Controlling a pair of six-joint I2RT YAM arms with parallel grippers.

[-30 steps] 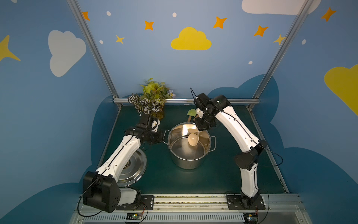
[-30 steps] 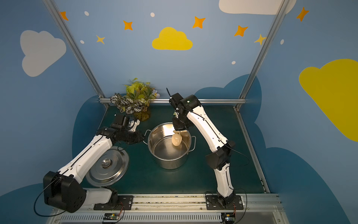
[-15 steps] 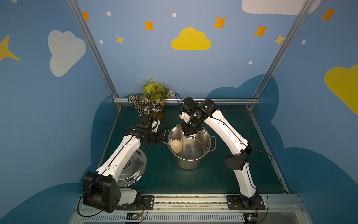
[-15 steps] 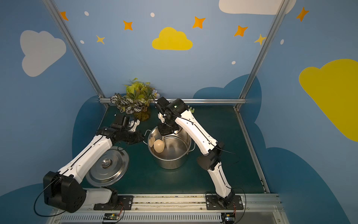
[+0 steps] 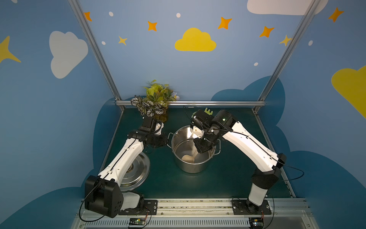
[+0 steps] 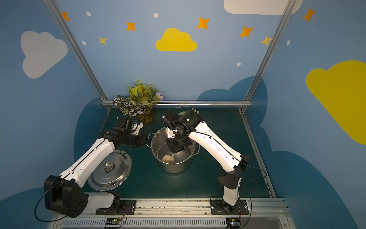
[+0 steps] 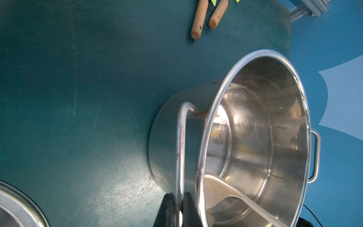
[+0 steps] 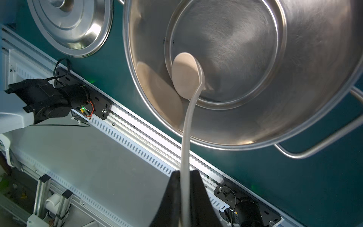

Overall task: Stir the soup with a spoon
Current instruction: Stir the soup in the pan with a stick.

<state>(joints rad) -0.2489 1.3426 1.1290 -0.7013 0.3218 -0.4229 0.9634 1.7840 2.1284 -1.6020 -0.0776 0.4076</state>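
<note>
A: What is sitting nearest, this side of the pot?

B: A round shiny steel lid [image 6: 111, 172] is lying knob-up to the near-left of the tall stainless-steel pot [image 5: 190, 168], apart from it, with the left arm reaching over it.

A: And at the pot itself?

B: The left gripper [image 7: 179, 196] is clamping shut on the pot's left wire loop handle [image 7: 179, 147], probably steadying it. The right gripper [image 8: 184, 173] is pinching the thin handle of the long cream-beige plastic ladle [image 8: 185, 75] from above the rim. Its round bowl is sitting low inside the pot, by the near wall at the floor's edge. I'm seeing no liquid.

A: Which step is running?

B: Stirring, I'm judging. The next move is calling for sweeping the bowl round the floor along the wall, handle off the rim.

A: Room for that?

B: The pot floor is lying open; the rim is the limiting edge. Beyond the pot, two wooden-handled toy tools [image 7: 198, 21] are lying clear, and a leafy green plant [image 5: 154, 101] is standing far-left.
</note>
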